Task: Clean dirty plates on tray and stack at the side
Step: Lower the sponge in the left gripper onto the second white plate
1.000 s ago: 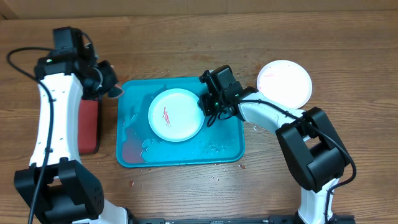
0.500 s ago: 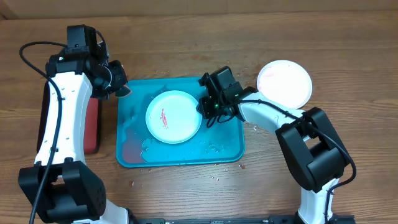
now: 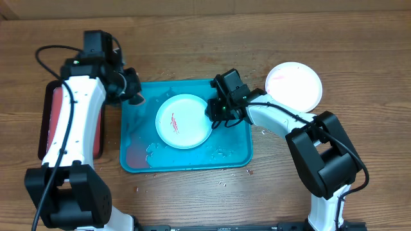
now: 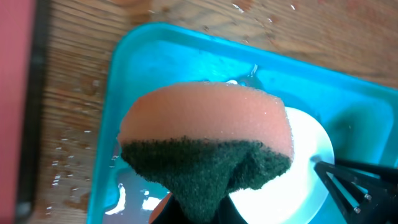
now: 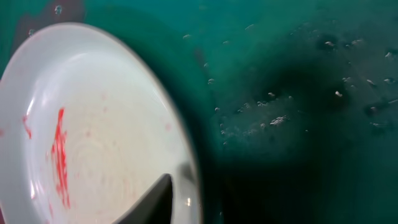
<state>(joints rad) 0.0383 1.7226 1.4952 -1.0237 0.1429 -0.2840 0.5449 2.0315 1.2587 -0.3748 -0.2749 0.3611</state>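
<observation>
A white plate point(image 3: 183, 120) with red smears lies in the middle of the turquoise tray point(image 3: 237, 151). My right gripper point(image 3: 214, 110) is partly open at the plate's right rim; in the right wrist view one finger lies on the rim point(image 5: 180, 186) and the red smears point(image 5: 59, 155) show. My left gripper point(image 3: 131, 90) hovers over the tray's far left corner, shut on an orange sponge with a dark green scouring side point(image 4: 208, 140). A second white plate point(image 3: 294, 85) with faint pink stains sits on the table, right of the tray. The other plates are out of view.
A smaller dark-rimmed red tray point(image 3: 58, 122) lies left of the turquoise tray. Water droplets and white foam patches point(image 3: 151, 151) lie on the turquoise tray floor. Wet spots dot the wooden table around the tray.
My left arm has swung right from over the red tray to the turquoise tray's far left corner, carrying the sponge. The plate shifted slightly beside my right gripper.
</observation>
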